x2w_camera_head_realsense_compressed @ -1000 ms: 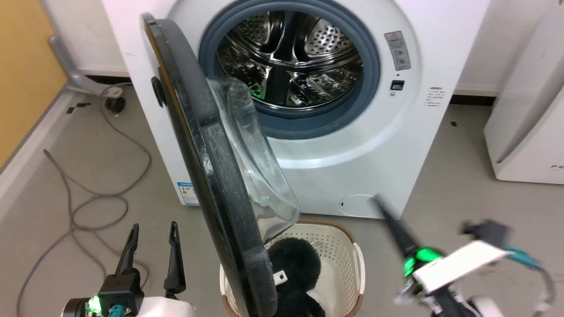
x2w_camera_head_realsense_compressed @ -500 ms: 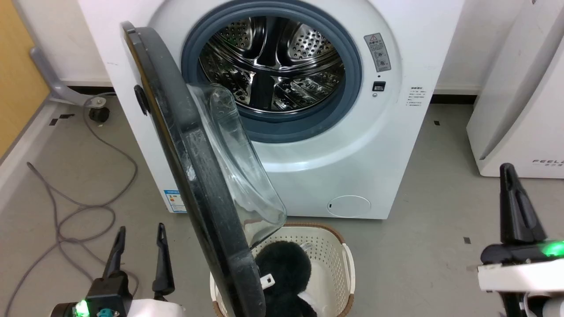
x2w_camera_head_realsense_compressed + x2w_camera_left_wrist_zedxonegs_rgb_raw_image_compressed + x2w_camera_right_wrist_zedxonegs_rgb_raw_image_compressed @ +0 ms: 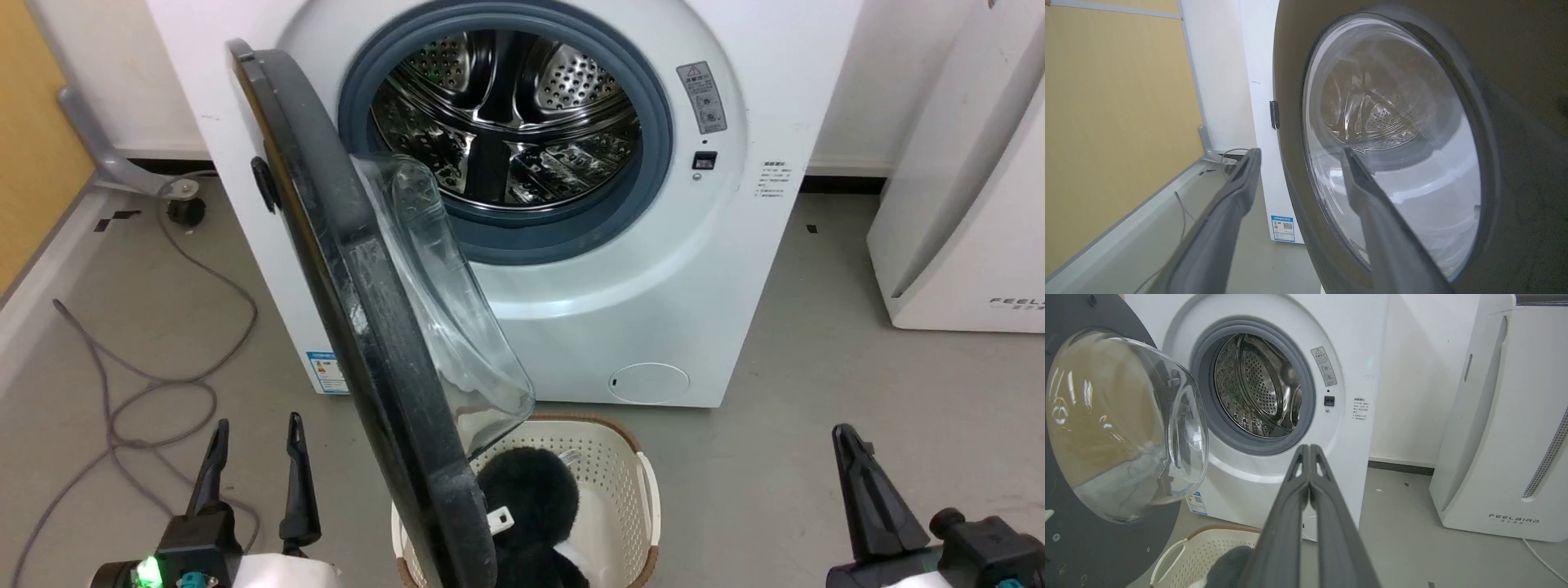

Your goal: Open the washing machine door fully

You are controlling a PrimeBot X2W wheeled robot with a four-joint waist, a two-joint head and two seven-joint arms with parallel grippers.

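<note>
The white washing machine [image 3: 735, 245] stands ahead with its steel drum [image 3: 506, 122] exposed. Its black door [image 3: 343, 261] is swung out toward me, nearly edge-on, hinged on the left, with the clear glass bowl [image 3: 457, 327] facing right. My left gripper [image 3: 257, 426] is open low on the door's left, apart from it; in the left wrist view it [image 3: 1300, 152] looks at the door's outer face [image 3: 1515, 122]. My right gripper [image 3: 842, 431] is shut and holds nothing, low at the right over the floor; the right wrist view [image 3: 1309, 447] faces the drum [image 3: 1257, 388].
A cream laundry basket [image 3: 620, 474] with a black fluffy item [image 3: 526, 490] sits under the door's free edge. A white FEELBIRD appliance [image 3: 963, 204] stands at the right. A grey cable [image 3: 163, 392] loops on the floor at the left beside a yellow wall [image 3: 33, 122].
The camera shifted slightly. My right gripper drew back from near the machine's round flap to the lower right, fingers now pointing up. Door and left gripper have kept their places.
</note>
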